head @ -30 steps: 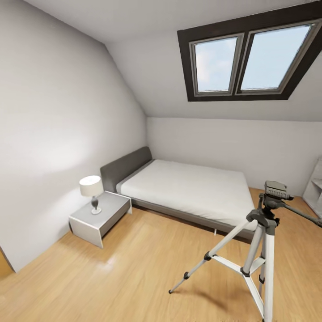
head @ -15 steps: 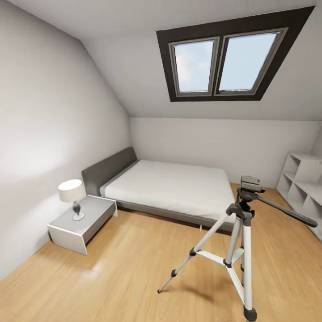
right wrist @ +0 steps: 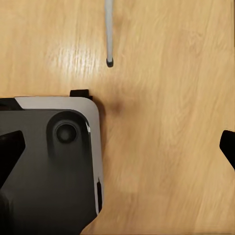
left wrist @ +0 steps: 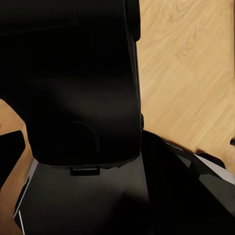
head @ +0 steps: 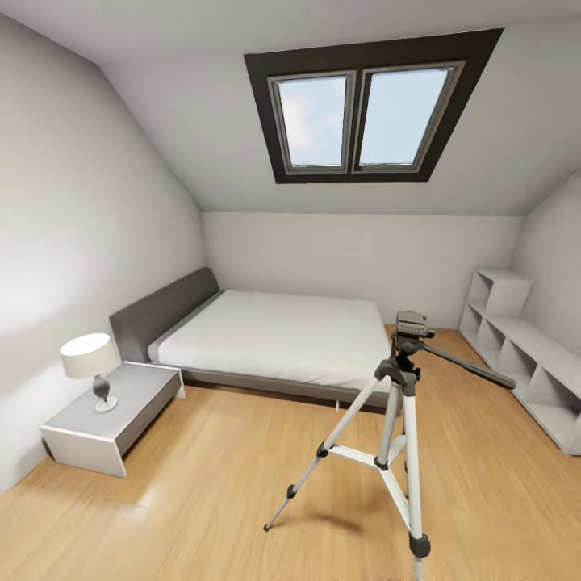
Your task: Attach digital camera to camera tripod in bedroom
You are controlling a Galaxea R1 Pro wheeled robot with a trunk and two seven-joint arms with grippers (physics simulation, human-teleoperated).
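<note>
The camera tripod [head: 401, 379] stands on the wood floor of the bedroom, in front of the foot of the bed, with silver legs spread and its black head [head: 411, 324] bare; the long pan handle points right. One of its legs [right wrist: 109, 34] with a black foot shows in the right wrist view. My right gripper [right wrist: 117, 149] is open over bare floor beside my dark base [right wrist: 49, 166], holding nothing. My left gripper [left wrist: 120, 147] looks open too, fingertips [left wrist: 11, 152] wide apart, over my own black body. The digital camera is out of view.
A grey-framed white bed [head: 274, 335] lies against the back wall under the dark-framed skylight [head: 359, 117]. A white nightstand [head: 109, 415] with a lamp [head: 91, 363] stands at the left. A white cube shelf [head: 524, 355] lines the right wall. Open wood floor [head: 202, 500] spreads around the tripod.
The head view has swung to the right, so bed, nightstand and tripod sit further left in the picture and the cube shelf has come into sight. Nothing in the room itself moved.
</note>
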